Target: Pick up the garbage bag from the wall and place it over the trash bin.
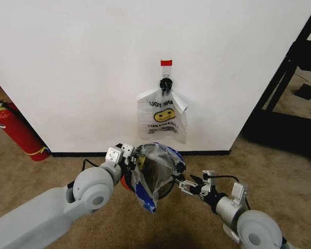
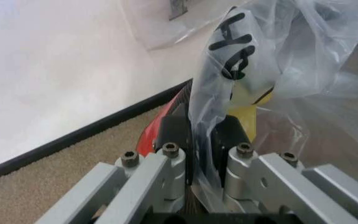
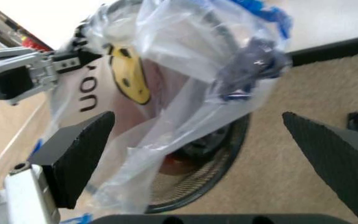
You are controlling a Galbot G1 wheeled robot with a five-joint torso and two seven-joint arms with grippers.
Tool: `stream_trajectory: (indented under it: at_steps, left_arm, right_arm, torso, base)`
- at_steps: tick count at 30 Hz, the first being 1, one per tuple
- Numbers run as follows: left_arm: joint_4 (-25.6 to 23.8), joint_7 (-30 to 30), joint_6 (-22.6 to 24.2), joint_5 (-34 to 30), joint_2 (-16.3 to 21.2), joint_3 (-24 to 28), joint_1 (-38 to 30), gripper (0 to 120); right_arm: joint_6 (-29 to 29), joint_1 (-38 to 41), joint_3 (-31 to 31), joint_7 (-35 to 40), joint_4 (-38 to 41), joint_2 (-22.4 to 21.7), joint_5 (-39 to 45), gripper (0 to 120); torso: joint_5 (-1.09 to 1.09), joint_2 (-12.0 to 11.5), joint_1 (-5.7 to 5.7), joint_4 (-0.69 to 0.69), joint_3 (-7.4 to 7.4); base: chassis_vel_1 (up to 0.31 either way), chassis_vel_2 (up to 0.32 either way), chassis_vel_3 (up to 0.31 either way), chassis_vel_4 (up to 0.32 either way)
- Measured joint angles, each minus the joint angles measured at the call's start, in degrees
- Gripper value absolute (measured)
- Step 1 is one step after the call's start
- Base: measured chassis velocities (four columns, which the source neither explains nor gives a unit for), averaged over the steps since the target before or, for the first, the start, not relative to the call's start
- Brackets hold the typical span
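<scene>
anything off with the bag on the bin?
Yes. The garbage bag sits bunched and lopsided over the trash bin, one flap drooping down its front. Left gripper pinches a fold; right gripper is open beside it.

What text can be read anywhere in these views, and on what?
"YOU": mirrored black letters atop the hanging bag on the wall, above its smiley; the smaller lines under the face are too small to read.
"YOU": black letters on the garbage bag draped over the trash bin, beside its yellow smiley, near the left gripper.
Black letter strokes on the film pinched in the left gripper: too crumpled to read.
</scene>
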Motion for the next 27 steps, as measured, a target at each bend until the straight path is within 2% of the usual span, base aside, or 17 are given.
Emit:
stream_trajectory:
  at_steps: [15, 18, 21, 27]
  left_arm:
    - [-0.43, 0.63, 0.02, 2.58, -0.02, 2.31, -0.34, 5]
    - [-0.47, 0.72, 0.00, 2.83, -0.09, 3.23, -0.78, 5]
    - [-0.58, 0.74, 0.00, 2.85, -0.10, 3.39, -0.84, 5]
    - [-0.81, 0.75, -0.02, 2.77, -0.22, 3.49, -0.95, 5]
  right_arm:
    - [-2.18, 1.18, -2.11, 1.89, -1.71, 3.26, 0.63, 98]
    - [-2.19, 1.47, -2.55, 2.21, -2.11, 4.19, 0.40, 86]
    - [-2.22, 1.51, -2.66, 2.30, -2.16, 4.33, 0.29, 81]
    - [-3.00, 1.32, -3.01, 3.04, -3.21, 4.73, -0.18, 52]
  torso:
    - [0.00, 0.00, 0.00, 0.00, 0.00]
    - [0.01, 0.00, 0.00, -0.01, 0.00]
    - [0.01, 0.00, 0.00, 0.00, 0.00]
    - [0.00, 0.00, 0.00, 0.00, 0.00]
  base:
    - [0.000, 0.000, 0.000, 0.000]
    - [0.000, 0.000, 0.000, 0.000]
    - [0.000, 0.000, 0.000, 0.000]
    - [0.000, 0.000, 0.000, 0.000]
